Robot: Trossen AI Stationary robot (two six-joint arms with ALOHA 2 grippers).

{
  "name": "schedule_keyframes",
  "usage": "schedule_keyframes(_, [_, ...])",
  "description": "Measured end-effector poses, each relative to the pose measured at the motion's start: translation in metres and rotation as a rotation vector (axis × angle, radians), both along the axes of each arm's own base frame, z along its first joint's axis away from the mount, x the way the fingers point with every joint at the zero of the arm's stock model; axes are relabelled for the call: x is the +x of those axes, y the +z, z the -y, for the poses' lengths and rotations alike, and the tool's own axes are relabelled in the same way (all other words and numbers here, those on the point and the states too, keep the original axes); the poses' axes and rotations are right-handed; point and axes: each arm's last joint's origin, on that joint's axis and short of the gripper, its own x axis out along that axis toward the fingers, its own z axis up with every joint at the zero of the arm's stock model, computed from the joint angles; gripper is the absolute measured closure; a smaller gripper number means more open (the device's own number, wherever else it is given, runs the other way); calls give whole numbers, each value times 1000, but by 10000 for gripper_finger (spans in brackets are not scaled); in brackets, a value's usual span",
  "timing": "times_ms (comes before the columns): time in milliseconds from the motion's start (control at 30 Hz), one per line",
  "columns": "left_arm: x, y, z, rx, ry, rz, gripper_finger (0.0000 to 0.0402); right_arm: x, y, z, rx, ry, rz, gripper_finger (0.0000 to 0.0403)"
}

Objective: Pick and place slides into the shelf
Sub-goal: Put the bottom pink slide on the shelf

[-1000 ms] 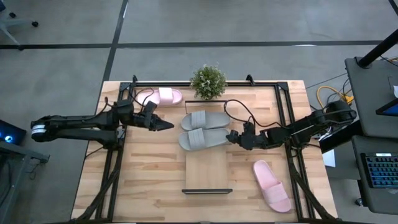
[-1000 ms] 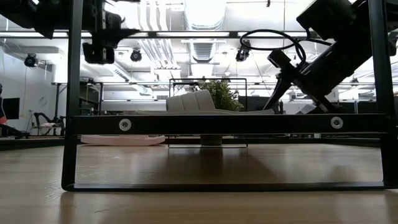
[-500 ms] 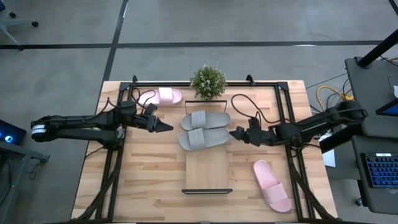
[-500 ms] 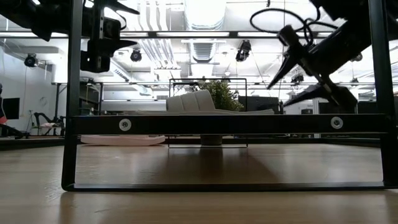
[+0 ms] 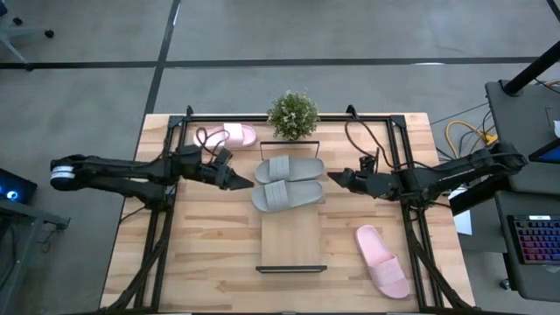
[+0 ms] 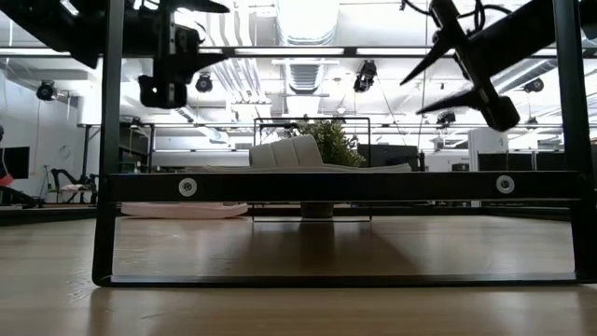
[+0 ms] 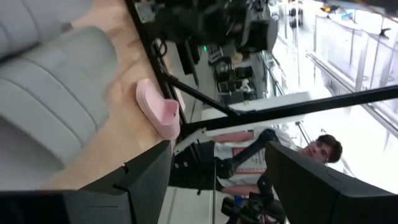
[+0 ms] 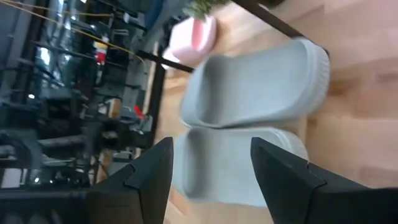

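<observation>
Two grey slides (image 5: 289, 168) (image 5: 284, 195) lie side by side, soles down, on the far end of the shelf (image 5: 291, 241), a light-wood board with black wire ends. One pale pink slide (image 5: 227, 136) lies on the table near its far left, the other (image 5: 382, 261) near its right edge. My left gripper (image 5: 248, 182) hovers open just left of the grey pair. My right gripper (image 5: 332, 178) hovers open just right of it, raised high in the low view (image 6: 434, 79). Only the right wrist view shows the grey slides (image 7: 50, 93) (image 8: 261, 81) ahead of the open fingers.
A small potted plant (image 5: 293, 114) stands at the table's far edge behind the shelf. Black rails (image 5: 166, 227) (image 5: 411, 227) run along both sides of the table. The shelf's near half is bare board. A person (image 7: 320, 149) shows in the room beyond.
My right gripper has risen and drawn back from the near grey slide, toward the table's right and far side. My left gripper has moved right, toward the grey slides. The slides have stayed where they were.
</observation>
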Motion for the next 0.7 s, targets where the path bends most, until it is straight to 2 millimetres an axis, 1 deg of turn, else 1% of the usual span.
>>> schedule_keyframes(100, [10,-3,5,-17,-37,25,156,-2,8,3,-18,-2,22,197])
schedule_keyframes(167, [15,-5,7,-23,-65,35,156,-3,12,2,-24,28,27,197])
schedule_keyframes(300, [21,-6,8,-40,-87,64,156,-6,11,-1,27,141,-55,197])
schedule_keyframes(467, [19,-2,9,-35,-91,91,156,-10,10,-5,107,317,-173,197])
schedule_keyframes(700, [13,7,9,-28,-92,141,156,-16,15,-9,110,500,-319,197])
